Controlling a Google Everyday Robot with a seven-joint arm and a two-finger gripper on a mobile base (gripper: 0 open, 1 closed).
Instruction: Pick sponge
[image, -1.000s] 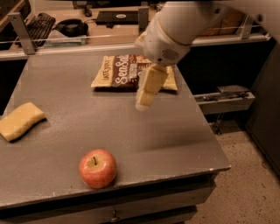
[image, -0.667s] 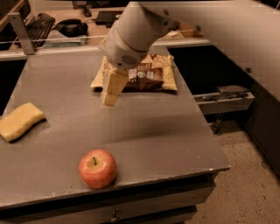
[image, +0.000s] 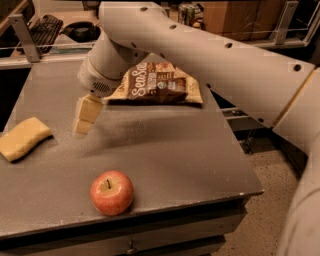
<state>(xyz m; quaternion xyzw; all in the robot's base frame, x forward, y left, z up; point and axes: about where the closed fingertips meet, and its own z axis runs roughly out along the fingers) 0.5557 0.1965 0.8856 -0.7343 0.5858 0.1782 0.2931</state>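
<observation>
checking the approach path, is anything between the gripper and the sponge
Nothing. In the camera view only bare table lies between the gripper, left of the snack bag, and the sponge by the table's left edge; the apple sits nearer the front.

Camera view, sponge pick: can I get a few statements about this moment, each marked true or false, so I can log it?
1. The sponge lies at the left side of the table, apart from the gripper. True.
2. The gripper is closed around the apple. False: the apple sits by itself near the table's front edge, well clear of the gripper.
3. The gripper hangs between the sponge and the snack bag. True.
4. The sponge rests on top of the snack bag. False: the two are far apart, with the bag at the far side of the table and the sponge at the left.
</observation>
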